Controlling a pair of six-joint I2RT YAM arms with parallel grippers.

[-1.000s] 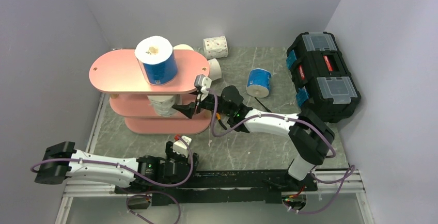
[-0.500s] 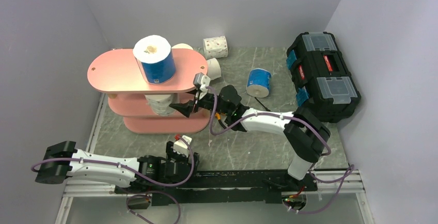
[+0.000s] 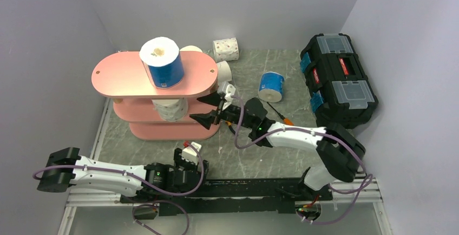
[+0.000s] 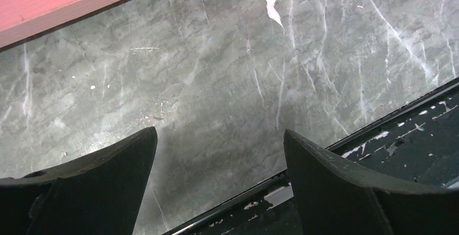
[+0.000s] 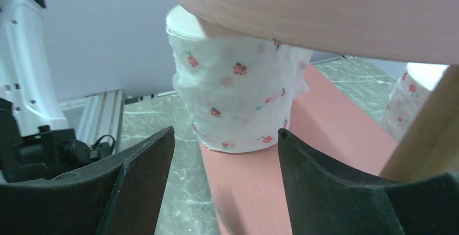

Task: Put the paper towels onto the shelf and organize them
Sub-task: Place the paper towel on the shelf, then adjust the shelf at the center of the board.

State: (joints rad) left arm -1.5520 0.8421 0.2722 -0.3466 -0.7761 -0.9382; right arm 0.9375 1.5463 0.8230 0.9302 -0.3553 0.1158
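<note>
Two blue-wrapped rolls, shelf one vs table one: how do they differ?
Place: the shelf blue roll sits on the top board of the shelf; the table blue roll is on the table.
Pose: the shelf blue roll stands upright, core up; the table blue roll seems to lie on its side, white end toward the arms.
Shared: blue wrapper, white ends.

**A robot laboratory cell**

Plain lilac walls [image 3: 216, 7] close 3 sides of a marble-patterned table [image 3: 281, 151]. At the table's near edge, 2 cabled robot arms [image 3: 103, 173] stand on a black rail [image 3: 243, 189]; at its right side sits a black toolbox [image 3: 338, 78].
</note>
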